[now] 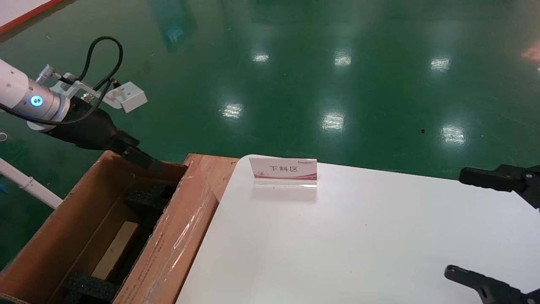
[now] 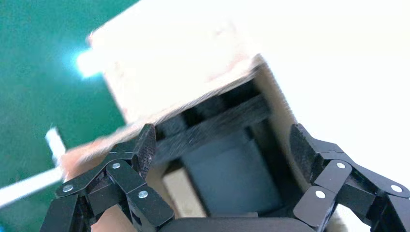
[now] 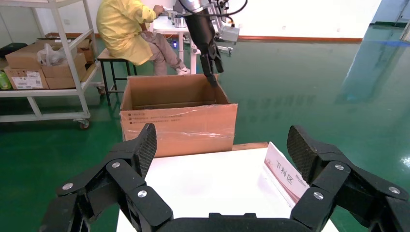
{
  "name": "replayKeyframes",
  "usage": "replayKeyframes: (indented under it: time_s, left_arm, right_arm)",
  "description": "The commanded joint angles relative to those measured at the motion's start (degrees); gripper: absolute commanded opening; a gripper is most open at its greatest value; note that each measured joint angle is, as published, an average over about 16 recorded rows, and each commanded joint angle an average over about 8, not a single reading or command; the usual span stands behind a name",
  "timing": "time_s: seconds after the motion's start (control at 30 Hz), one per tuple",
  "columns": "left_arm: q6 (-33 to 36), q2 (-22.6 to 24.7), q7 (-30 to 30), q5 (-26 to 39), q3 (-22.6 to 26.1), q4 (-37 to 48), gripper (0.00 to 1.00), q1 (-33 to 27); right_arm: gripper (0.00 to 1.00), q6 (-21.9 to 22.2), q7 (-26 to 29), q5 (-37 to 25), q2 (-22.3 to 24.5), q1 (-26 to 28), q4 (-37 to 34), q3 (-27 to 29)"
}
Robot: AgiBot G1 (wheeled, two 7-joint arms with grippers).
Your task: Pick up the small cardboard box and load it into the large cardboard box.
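Observation:
The large cardboard box (image 1: 177, 236) stands open on the floor, left of the table, with clear tape on its near flap and black foam blocks (image 1: 147, 198) inside. The small cardboard box (image 1: 116, 249) lies flat inside it between the foam; the left wrist view shows one pale edge of it (image 2: 181, 195). My left gripper (image 1: 141, 158) hangs over the box's far rim, open and empty (image 2: 223, 142). My right gripper (image 1: 457, 223) is open and empty over the table's right edge (image 3: 222, 140). The large box also shows in the right wrist view (image 3: 179, 121).
A white table (image 1: 358, 236) carries an upright sign card (image 1: 283, 171) near its far edge. A wooden board (image 1: 215, 169) sits between box and table. A white pipe (image 1: 25, 183) runs at the left. A person in yellow (image 3: 125, 29) and a shelf of cartons (image 3: 43, 63) are behind the box.

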Motion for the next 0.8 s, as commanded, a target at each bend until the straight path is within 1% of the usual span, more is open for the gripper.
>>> replayKeyframes:
  time_s: [0.03, 0.13, 0.27, 0.8]
  left_arm:
    - [-0.4, -1.3, 0.2, -0.6, -0.6, -3.0, 1.00, -1.7]
    - [-0.6, -1.9, 0.0, -0.7, -1.5, -5.1, 1.00, -2.2]
    - [0.0, -2.4, 1.0, -1.3, -5.7, -7.4, 1.00, -0.2]
    - [6.2, -2.4, 11.0, -5.3, -35.7, -13.1, 1.00, 20.6]
  right_arm:
    - [1.00, 0.0, 0.0, 0.0, 0.0, 0.0, 0.0, 0.0]
    - [1.00, 0.0, 0.0, 0.0, 0.0, 0.0, 0.0, 0.0]
    - [1.00, 0.0, 0.0, 0.0, 0.0, 0.0, 0.0, 0.0]
    - [1.00, 0.0, 0.0, 0.0, 0.0, 0.0, -0.1, 0.0]
